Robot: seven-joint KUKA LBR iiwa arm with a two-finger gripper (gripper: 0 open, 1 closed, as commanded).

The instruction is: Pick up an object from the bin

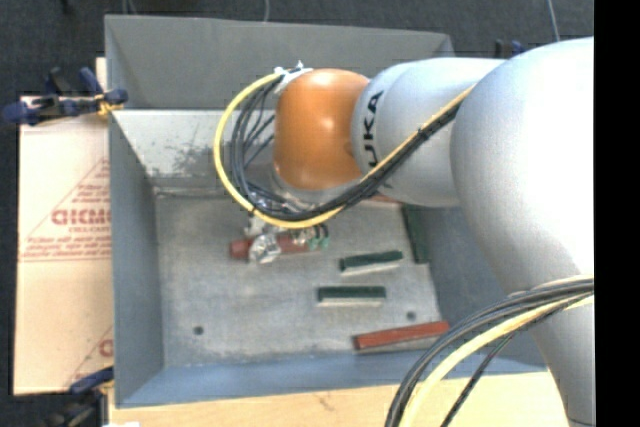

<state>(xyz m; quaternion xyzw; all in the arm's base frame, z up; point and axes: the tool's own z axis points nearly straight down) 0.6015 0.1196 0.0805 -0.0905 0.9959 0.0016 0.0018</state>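
Note:
My gripper [265,250] reaches down under the orange wrist cover to the bin floor, left of the middle. Its metal tip sits on a small reddish-brown piece [241,249] that pokes out to its left, with more red and a bit of green [316,239] showing to its right. Whether the fingers are round that piece I cannot tell. A dark green bar with a pale top edge [370,261] lies just to the right. Below it lies a second dark green bar [351,294].
A long reddish-brown strip [401,336] lies near the bin's front wall on the right. Another dark green bar [415,237] stands against the right wall, partly hidden by the arm. The arm covers the bin's back right part.

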